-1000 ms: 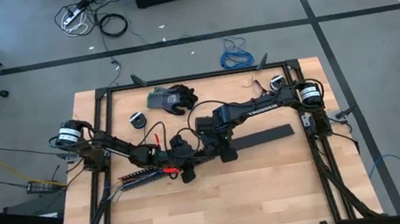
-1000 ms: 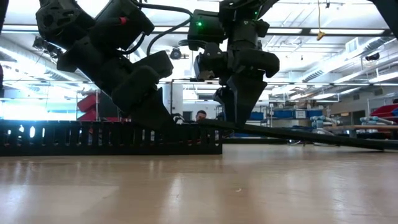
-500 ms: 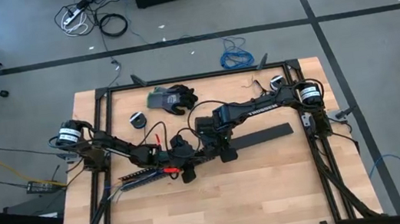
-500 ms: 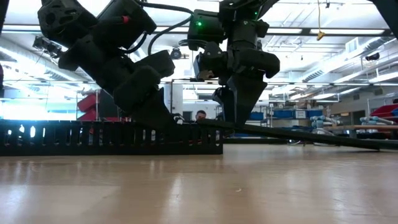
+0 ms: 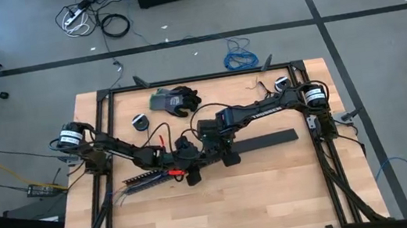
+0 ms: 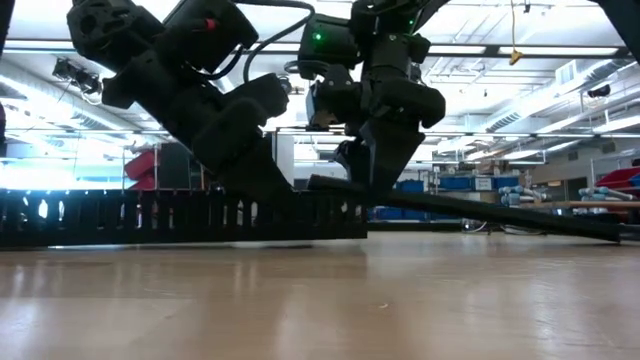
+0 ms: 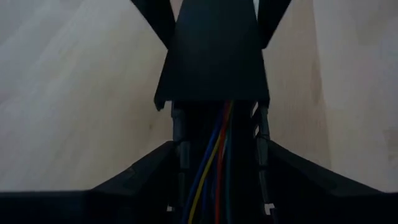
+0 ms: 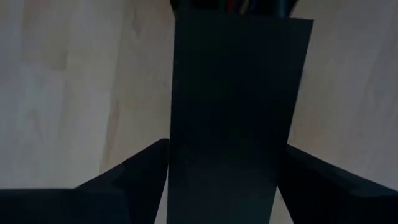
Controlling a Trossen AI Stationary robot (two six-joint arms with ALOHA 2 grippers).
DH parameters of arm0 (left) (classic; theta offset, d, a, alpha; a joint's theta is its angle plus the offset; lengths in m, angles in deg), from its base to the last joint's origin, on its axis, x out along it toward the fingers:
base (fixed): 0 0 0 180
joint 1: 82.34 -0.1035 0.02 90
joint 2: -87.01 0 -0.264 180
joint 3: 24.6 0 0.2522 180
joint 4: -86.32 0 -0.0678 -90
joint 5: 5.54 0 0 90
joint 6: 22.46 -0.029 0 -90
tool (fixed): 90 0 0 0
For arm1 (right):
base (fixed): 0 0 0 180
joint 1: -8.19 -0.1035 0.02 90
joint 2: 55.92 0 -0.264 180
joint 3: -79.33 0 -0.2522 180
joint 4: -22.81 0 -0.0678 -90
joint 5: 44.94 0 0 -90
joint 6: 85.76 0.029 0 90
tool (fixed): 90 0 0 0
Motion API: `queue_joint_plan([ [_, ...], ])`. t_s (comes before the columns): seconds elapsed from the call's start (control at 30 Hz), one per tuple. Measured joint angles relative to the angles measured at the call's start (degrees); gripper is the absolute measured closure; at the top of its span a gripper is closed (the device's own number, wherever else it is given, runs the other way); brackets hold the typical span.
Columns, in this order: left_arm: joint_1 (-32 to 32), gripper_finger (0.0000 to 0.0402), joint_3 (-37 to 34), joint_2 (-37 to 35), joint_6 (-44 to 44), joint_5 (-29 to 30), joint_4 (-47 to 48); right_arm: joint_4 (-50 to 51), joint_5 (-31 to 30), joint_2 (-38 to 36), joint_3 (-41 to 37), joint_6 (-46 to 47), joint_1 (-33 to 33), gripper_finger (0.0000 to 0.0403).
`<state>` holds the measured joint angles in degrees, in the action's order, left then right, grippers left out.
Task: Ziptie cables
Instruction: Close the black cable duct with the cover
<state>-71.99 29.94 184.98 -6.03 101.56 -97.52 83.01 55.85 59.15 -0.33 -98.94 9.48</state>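
A black slotted channel (image 5: 149, 175) lies across the table's left middle. The cables (image 7: 214, 168), thin blue, yellow and red wires, run inside it, and their splayed end (image 5: 123, 189) sticks out at its left. My left gripper (image 5: 193, 170) is shut on the channel's right end. A flat black lid strip (image 5: 266, 139) slants from the table at the right up to the channel's end (image 6: 318, 183). My right gripper (image 5: 227, 156) is part open around the strip near that raised end. My left gripper pinches the channel's two slotted side walls (image 7: 179, 143) between its fingers, near the channel's right end. The fingers slant down from the table's left and lie along the channel. The wires show between the walls. My right gripper is open around the lid strip's two long edges (image 8: 177, 137), near its left end. The fingers point steeply down and straddle the strip's width. That end is raised above the channel's top, and the strip's far right end (image 6: 610, 232) rests on the table.
A dark glove (image 5: 174, 100) lies at the table's far middle, with a small round part (image 5: 140, 122) to its left and another (image 5: 281, 84) at the far right. Black frame rails (image 5: 107, 103) run around the table. Bare wood fills the near half.
The lid strip's left end has risen a little and come over the channel's right end. The channel's right end has shifted slightly toward the table's right. Both arms have stayed nearly where they were.
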Motion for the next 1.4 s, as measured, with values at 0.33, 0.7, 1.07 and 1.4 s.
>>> queue_joint_plan([
  [0.33, 0.0, 0.0183, 0.0, 0.0, 0.0, 0.2, 0.8, 1.1, -3.1, 0.0, 3.9, -1.5, -0.8, 0.0114],
  [0.7, 0.0, 0.0183, -0.1, 0.0, 0.1, -0.1, 1.5, 4.7, -6.9, -0.3, 8.1, -4.2, -1.2, 0.0119],
  [1.07, 0.1, 0.0183, -0.2, 0.0, 0.1, -0.2, 2.1, 5.8, -11.1, -0.9, 8.4, -7.2, -3.6, 0.0383],
  [1.4, 0.1, 0.0183, -0.2, 0.0, 0.1, -0.2, 2.2, -0.6, -9.0, -0.9, 7.6, -4.5, -3.6, 0.0402],
])
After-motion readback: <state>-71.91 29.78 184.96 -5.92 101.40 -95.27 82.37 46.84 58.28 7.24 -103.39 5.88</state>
